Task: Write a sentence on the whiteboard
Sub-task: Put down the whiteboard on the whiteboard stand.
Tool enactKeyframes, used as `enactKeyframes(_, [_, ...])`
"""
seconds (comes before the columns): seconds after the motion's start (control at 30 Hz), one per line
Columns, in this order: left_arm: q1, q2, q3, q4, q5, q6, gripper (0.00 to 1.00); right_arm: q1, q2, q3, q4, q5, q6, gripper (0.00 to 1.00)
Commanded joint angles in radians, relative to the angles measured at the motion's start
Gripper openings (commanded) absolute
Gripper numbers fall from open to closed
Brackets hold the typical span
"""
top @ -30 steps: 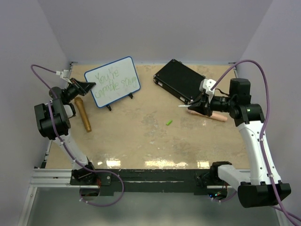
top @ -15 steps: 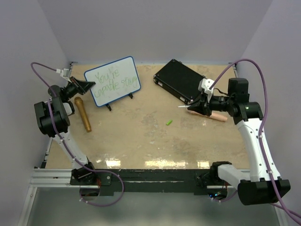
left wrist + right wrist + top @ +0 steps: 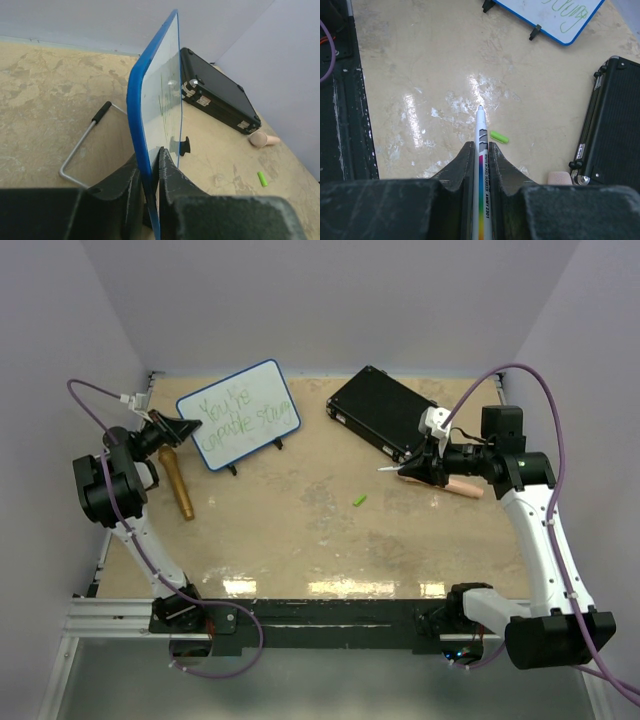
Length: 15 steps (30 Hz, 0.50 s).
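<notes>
The whiteboard (image 3: 240,412), white with a blue rim, stands tilted on small black feet at the back left. Green words in two lines, the sentence (image 3: 236,417), show on it. My left gripper (image 3: 183,427) is shut on the board's left edge; in the left wrist view the blue rim (image 3: 137,110) sits between the fingers (image 3: 170,172). My right gripper (image 3: 408,468) is shut on a white marker (image 3: 481,145), uncapped, tip pointing left over the table. The board's corner also shows in the right wrist view (image 3: 552,17).
A black case (image 3: 385,410) lies at the back right. A green marker cap (image 3: 359,500) lies mid-table. A wooden cylinder (image 3: 177,483) lies left of centre. A pink cylinder (image 3: 462,487) lies under the right arm. A wire stand (image 3: 82,145) is behind the board.
The left gripper has moved slightly down. The right arm has hardly moved, with the marker still held.
</notes>
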<state>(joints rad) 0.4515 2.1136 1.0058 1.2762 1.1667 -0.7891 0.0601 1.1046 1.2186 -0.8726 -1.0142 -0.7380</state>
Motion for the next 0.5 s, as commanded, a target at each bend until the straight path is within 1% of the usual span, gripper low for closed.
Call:
enactKeyframes(0.0, [0.015,0.019,-0.042,0.611,-0.01,0.228,0.19,-0.002,-0.005,0.032,-0.008,-0.018,-0.017,0.0])
enactKeyframes(0.07, [0.021,0.014,-0.053,0.609,-0.024,0.235,0.23,-0.003,-0.008,0.032,-0.008,-0.02,-0.017,0.0])
enactKeyframes(0.1, [0.023,0.008,-0.059,0.609,-0.027,0.238,0.28,-0.003,-0.008,0.032,-0.006,-0.02,-0.017,0.0])
enactKeyframes(0.2, [0.026,-0.006,-0.078,0.611,-0.038,0.241,0.33,-0.002,-0.009,0.03,-0.008,-0.02,-0.017,0.0])
enactKeyframes(0.27, [0.029,-0.013,-0.079,0.608,-0.042,0.243,0.35,-0.003,-0.012,0.032,-0.008,-0.021,-0.017,0.0])
enactKeyframes(0.33, [0.029,-0.027,-0.079,0.606,-0.05,0.243,0.45,-0.003,-0.012,0.032,-0.009,-0.021,-0.017,0.0])
enactKeyframes(0.47, [0.041,-0.056,-0.099,0.609,-0.096,0.243,0.52,-0.003,-0.015,0.032,-0.008,-0.023,-0.015,0.0])
